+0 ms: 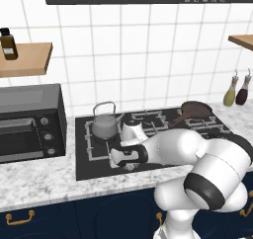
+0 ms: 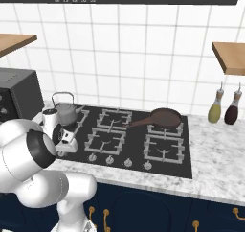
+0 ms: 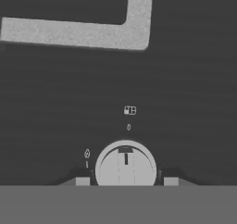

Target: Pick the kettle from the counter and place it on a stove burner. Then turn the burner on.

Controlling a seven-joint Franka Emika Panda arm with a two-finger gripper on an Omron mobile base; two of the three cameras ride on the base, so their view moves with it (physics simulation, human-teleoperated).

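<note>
Kettle on the cooktop's left burner, tool down at a front knob.

The speckled marble bench (image 1: 34, 183) carries the black glass cooktop (image 2: 189, 166), a dark toaster oven (image 1: 29, 122) at its left end and two bottles (image 2: 223, 109) at its right. The grey kettle (image 1: 105, 124) sits upright on the left stove burner (image 1: 91, 137) (its wire handle arched above); a brown frying pan (image 2: 162, 117) rests on a rear burner further right. In the hand view the tool (image 3: 126, 180) straddles a round knob (image 3: 126, 165), a fingertip (image 3: 82, 180) either side; whether it is clenched on the knob I cannot tell.
</note>
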